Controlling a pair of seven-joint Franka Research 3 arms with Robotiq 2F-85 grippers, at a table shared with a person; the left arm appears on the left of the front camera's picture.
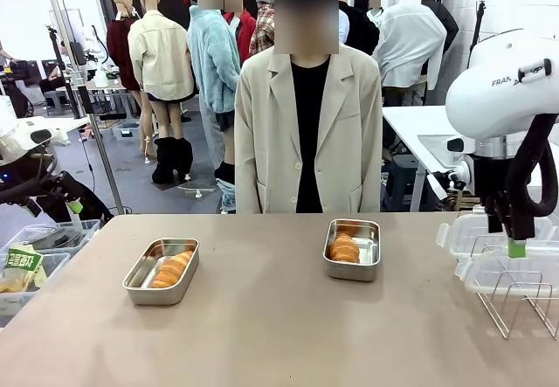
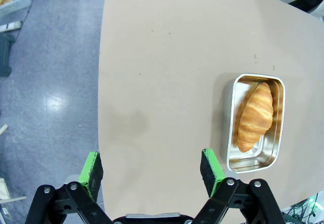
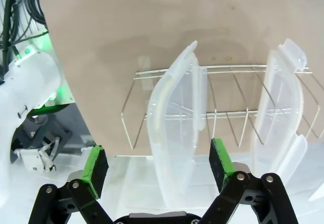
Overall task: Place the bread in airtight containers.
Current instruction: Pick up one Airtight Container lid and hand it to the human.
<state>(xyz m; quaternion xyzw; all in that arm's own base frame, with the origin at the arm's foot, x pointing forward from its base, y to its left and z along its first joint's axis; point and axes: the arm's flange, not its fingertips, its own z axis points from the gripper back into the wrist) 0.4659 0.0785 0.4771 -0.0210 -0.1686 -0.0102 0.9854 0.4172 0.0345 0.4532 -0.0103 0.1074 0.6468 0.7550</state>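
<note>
Two airtight containers stand open on the table, each with one piece of bread inside. The left container [image 1: 162, 272] holds a golden roll [image 1: 171, 268], and the right container [image 1: 353, 250] holds another roll [image 1: 345, 248]. My left gripper [image 2: 152, 171] is open and hangs over the table's left edge. The left container [image 2: 254, 123] and its bread [image 2: 255, 116] lie ahead to its right. My right gripper [image 3: 158, 163] is open above the wire rack [image 3: 228, 115]. A clear lid [image 3: 174, 133] stands upright below, in line with the gap between its fingers. In the front view the right gripper [image 1: 517, 247] hovers over the lids [image 1: 489, 269].
A second clear lid [image 3: 283, 113] stands in the rack farther right. The rack [image 1: 515, 304] sits at the table's right edge. A person [image 1: 307, 134] stands at the far side, hands out of sight. Bins [image 1: 35, 256] sit off the table's left side.
</note>
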